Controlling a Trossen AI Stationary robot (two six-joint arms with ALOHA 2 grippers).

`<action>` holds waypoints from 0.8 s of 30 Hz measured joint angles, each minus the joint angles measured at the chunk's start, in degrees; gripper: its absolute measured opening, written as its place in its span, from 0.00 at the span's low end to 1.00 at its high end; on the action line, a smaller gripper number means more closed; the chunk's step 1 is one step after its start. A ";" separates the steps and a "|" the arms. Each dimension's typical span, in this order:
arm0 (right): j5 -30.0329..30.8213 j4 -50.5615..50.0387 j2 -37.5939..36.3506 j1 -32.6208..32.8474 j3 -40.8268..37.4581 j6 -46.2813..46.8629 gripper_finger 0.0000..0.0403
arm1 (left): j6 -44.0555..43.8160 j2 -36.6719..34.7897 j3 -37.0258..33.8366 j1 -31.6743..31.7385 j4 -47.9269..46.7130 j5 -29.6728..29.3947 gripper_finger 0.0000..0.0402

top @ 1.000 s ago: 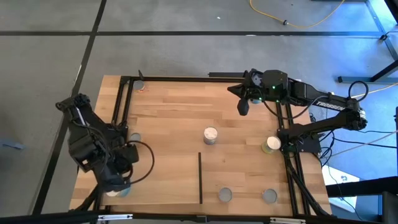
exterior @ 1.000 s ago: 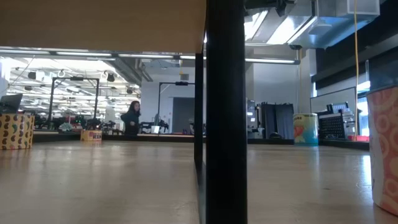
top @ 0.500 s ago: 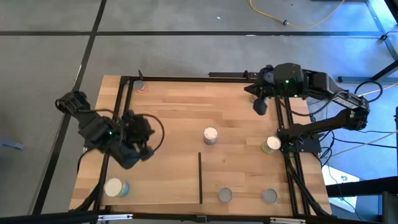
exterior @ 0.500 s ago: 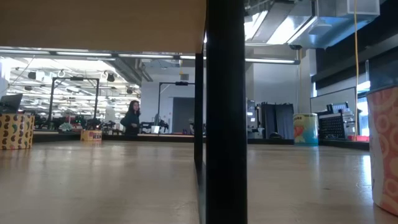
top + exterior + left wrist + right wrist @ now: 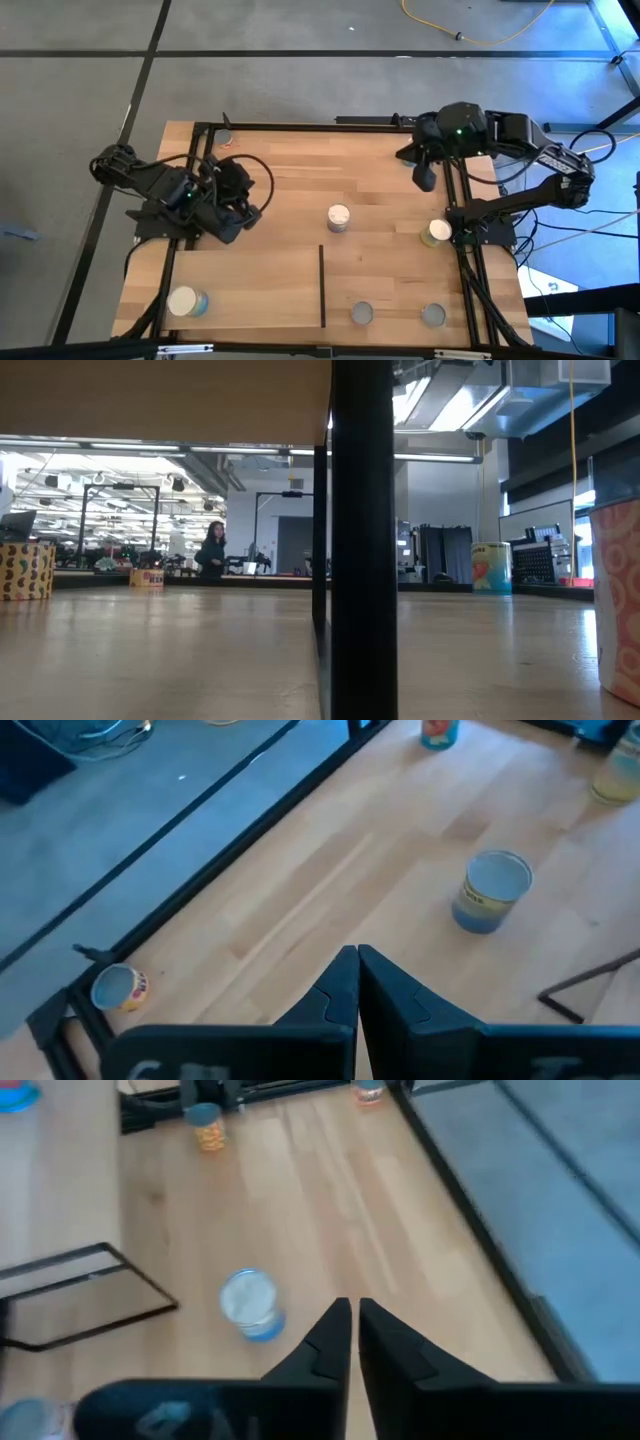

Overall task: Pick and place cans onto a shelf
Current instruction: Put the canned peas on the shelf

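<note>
The shelf (image 5: pixel 250 285), a pale panel ending at a black strip (image 5: pixel 322 285), fills the table's near left. A white-topped can (image 5: pixel 183 301) stands upright on its left end. On the tabletop stand a white-topped can (image 5: pixel 339 217) at the middle, a cream-topped one (image 5: pixel 435 232) at the right, two grey-topped ones (image 5: pixel 361 314) (image 5: pixel 433 315) at the near edge, and a small one (image 5: pixel 226 137) in the far left corner. My left gripper (image 5: pixel 238 222) hangs shut above the table's left part, holding nothing. My right gripper (image 5: pixel 424 180) hangs shut over the far right, also holding nothing.
A black metal frame (image 5: pixel 200 160) runs round the tabletop; its rails lie under both arms. In the low view the shelf's black post (image 5: pixel 362 540) stands in the middle and a can (image 5: pixel 615 600) is at the right edge. Bare wood lies between the grippers.
My left gripper has come away from the white-topped can at the shelf's left end, swinging toward the far edge and the table's middle. The can stays upright where it was. My right gripper has shifted toward the table's right edge and tipped.
</note>
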 joint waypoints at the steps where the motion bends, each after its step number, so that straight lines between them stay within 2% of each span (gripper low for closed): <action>1: -0.93 0.02 0.26 0.00 0.00 0.03 0.09 | 1.01 0.00 0.00 0.09 0.00 0.02 0.00; 5: -3.57 0.50 2.49 0.04 0.00 -0.54 0.15 | 2.73 0.00 0.00 0.11 0.02 0.13 0.00; 9: -3.50 0.44 6.27 0.81 0.00 -6.40 0.19 | 3.90 0.00 0.00 0.11 0.02 1.85 0.00; 16: -2.54 3.23 12.87 1.27 0.00 -9.50 0.18 | 5.77 0.00 0.00 0.11 0.02 2.23 0.00; 19: -4.02 3.43 15.43 1.29 0.00 -11.87 0.18 | 5.78 0.00 0.00 0.11 0.02 2.23 0.00; 24: -5.73 3.89 19.90 1.31 0.00 -9.39 0.18 | 5.61 0.00 0.00 0.11 0.02 2.23 0.00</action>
